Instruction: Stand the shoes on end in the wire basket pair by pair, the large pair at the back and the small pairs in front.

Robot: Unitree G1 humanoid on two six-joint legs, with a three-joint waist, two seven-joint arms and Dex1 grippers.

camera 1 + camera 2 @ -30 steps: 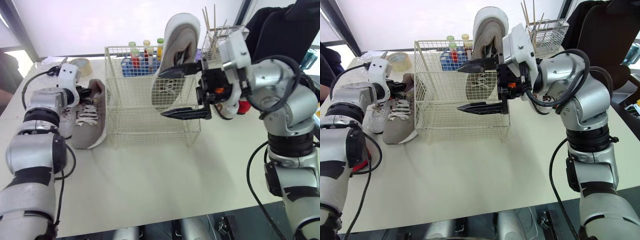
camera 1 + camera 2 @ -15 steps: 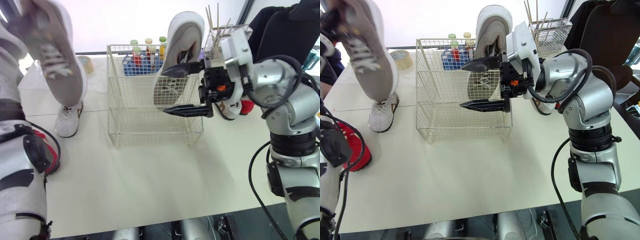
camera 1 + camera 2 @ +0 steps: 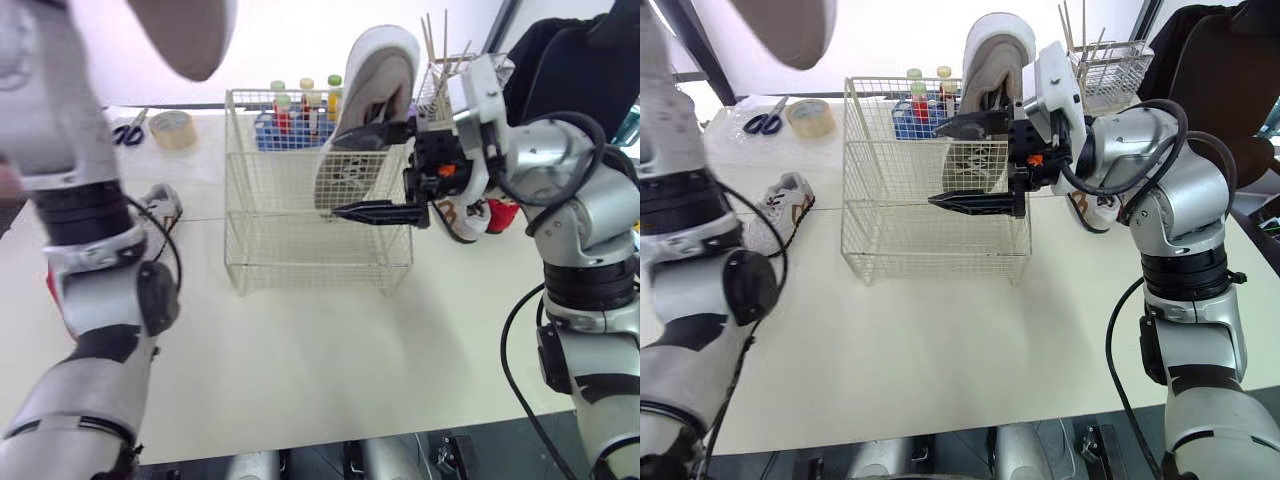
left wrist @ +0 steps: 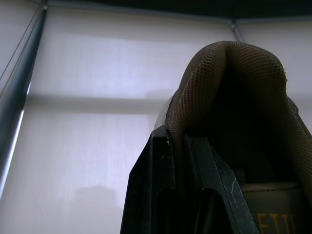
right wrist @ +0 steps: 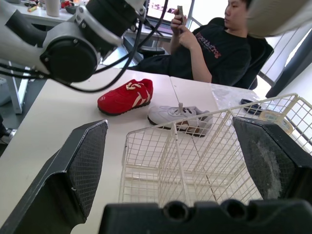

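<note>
So far one large grey shoe (image 3: 385, 65) stands on end at the far right of the wire basket (image 3: 250, 200); its mate (image 3: 185, 35) and the small shoes (image 3: 780, 205) remain outside. Clamped on the mate's heel collar, the left gripper (image 4: 178, 146) holds it higher than half a second ago. The right gripper (image 3: 338, 178) hovers wide open, empty, at the basket's near right.

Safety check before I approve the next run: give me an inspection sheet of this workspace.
Surface: cream table, no spills seen.
Job's things: wire basket holds standing grey shoe at back right; lifted grey shoe in the air; small white shoe and red shoe lie on the table; second small white shoe and second red shoe right of the basket.
Clutter: tape roll, scissors, bottles, stick holder.
Grippers: left gripper shut on lifted grey shoe's heel; right gripper open beside the basket.
Cables: black cables loop along both arms.
Surroundings: seated person, black chair.
</note>
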